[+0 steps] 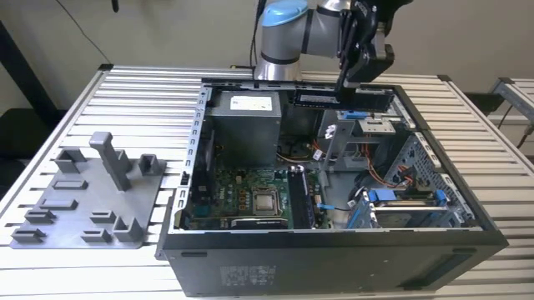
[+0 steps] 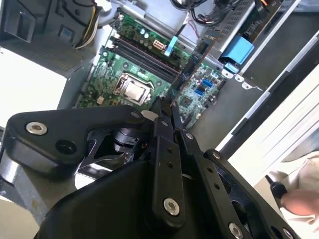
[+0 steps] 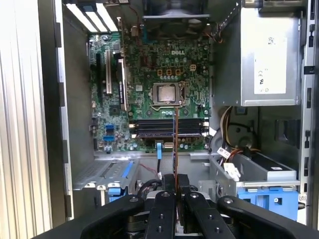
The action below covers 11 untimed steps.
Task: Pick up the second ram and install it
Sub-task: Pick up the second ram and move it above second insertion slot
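the gripper (image 1: 349, 84) is clamping the second ram (image 1: 321, 99) by its upper edge, holding it level above the open computer case (image 1: 334, 256), clear of the memory slots (image 3: 169, 128). the first wrist view is showing the stick edge-on across those slots; the exterior view is showing its height

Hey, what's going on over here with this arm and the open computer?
The robot arm's black pincer is shut on a slim dark green memory stick, holding it above the open black computer case. In the first wrist view the stick hangs edge-on over the green motherboard, roughly at right angles to the long black memory slots. It is not yet seated.
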Motion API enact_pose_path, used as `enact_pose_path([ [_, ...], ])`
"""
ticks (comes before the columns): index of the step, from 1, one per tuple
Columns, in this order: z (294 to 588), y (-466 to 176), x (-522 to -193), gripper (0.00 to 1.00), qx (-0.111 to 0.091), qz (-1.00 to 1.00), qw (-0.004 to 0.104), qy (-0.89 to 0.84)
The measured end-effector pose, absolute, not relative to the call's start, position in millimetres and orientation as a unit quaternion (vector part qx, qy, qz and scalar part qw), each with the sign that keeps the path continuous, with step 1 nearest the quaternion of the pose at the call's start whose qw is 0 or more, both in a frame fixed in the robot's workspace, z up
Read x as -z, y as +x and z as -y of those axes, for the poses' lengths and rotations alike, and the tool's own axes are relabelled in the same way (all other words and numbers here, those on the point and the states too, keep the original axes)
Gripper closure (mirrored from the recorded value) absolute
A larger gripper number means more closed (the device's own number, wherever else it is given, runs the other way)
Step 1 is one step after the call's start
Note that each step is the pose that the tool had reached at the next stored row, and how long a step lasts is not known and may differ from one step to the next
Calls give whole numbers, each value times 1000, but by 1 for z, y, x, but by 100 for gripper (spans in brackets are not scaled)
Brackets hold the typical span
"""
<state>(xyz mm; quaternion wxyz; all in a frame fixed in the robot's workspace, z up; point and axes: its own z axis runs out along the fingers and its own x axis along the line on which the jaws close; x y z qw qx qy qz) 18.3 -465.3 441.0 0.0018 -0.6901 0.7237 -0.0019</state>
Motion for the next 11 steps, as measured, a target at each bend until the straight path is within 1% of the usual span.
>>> enact_pose_path([
  [11, 435, 13, -440, 86, 2, -724, 2, -690],
])
